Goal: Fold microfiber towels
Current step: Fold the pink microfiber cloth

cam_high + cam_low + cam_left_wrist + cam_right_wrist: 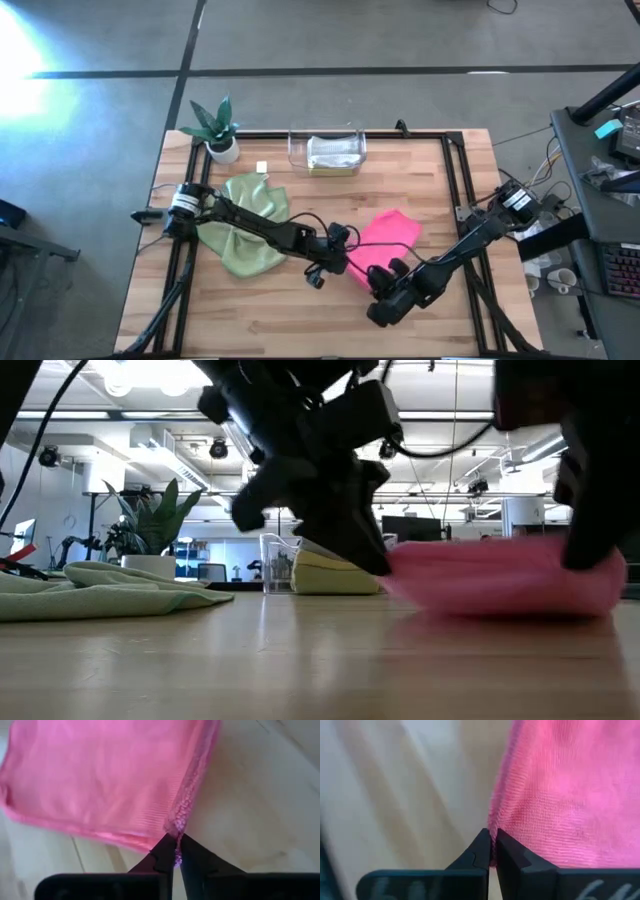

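The hot pink towel (385,240) lies on the wooden table (280,310), right of the middle. Seen from above, its long axis runs on a slant, from the near left, where both grippers meet it, up to the far right toward the table's back edge. In the low view it sits as a low, rounded mound (500,575) on the wood.

The sage green towel (245,225) is spread out, rumpled, on the left half of the table, under the left arm and well apart from the pink one.

At the back edge a clear plastic bin (327,150) stands upright. Inside it are folded cloths, a light grey one on top (332,148) and a yellow-green edge (330,168) showing beneath; how many lie there cannot be told. A small potted plant (220,130) stands at the back left corner, just beside the bin's side of the table.

The left gripper (176,851) is pinched closed on the near edge of the pink towel, a thin fold of cloth caught between its fingertips. The right gripper (492,845) is likewise clamped tight on the towel's edge, near the left one, at the towel's near end.
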### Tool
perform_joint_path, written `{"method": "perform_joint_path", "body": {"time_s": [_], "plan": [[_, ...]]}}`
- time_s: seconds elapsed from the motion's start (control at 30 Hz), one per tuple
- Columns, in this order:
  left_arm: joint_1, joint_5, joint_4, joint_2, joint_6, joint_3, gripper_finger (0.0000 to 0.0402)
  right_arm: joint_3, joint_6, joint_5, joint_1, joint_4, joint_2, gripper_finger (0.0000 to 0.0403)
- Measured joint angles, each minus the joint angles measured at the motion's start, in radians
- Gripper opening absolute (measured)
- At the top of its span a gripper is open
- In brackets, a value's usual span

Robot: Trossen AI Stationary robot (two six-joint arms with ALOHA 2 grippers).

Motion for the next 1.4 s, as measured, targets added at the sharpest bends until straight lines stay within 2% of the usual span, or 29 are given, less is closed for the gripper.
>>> {"method": "perform_joint_path", "body": {"time_s": [0.1, 0.37, 0.47, 0.67, 0.87, 1.0, 1.4], "plan": [[-0.019, 0.002, -0.052, -0.021, -0.053, 0.000, 0.0002, 0.047, -0.011, -0.029, 0.000, 0.007, 0.022, 0.0009], [-0.086, -0.006, -0.112, -0.086, -0.066, 0.011, 0.0001, 0.175, -0.015, -0.060, 0.002, -0.037, 0.055, 0.0009], [-0.093, -0.030, -0.114, -0.118, -0.066, 0.019, 0.0001, 0.219, 0.017, -0.049, 0.002, -0.131, 0.055, 0.0009], [-0.068, -0.094, -0.099, -0.133, -0.059, 0.043, 0.0000, 0.318, 0.140, 0.000, 0.002, -0.440, 0.054, 0.0009], [-0.009, -0.164, -0.017, -0.119, -0.101, 0.053, 0.0000, 0.368, 0.422, 0.048, -0.013, -0.748, 0.052, 0.0009], [0.039, -0.167, 0.039, -0.104, -0.118, 0.054, 0.0000, 0.359, 0.573, 0.060, -0.028, -0.894, 0.051, 0.0009], [0.120, -0.161, 0.137, -0.063, -0.115, 0.051, 0.0000, 0.317, 0.624, 0.013, -0.111, -0.913, 0.053, 0.0008]]}}
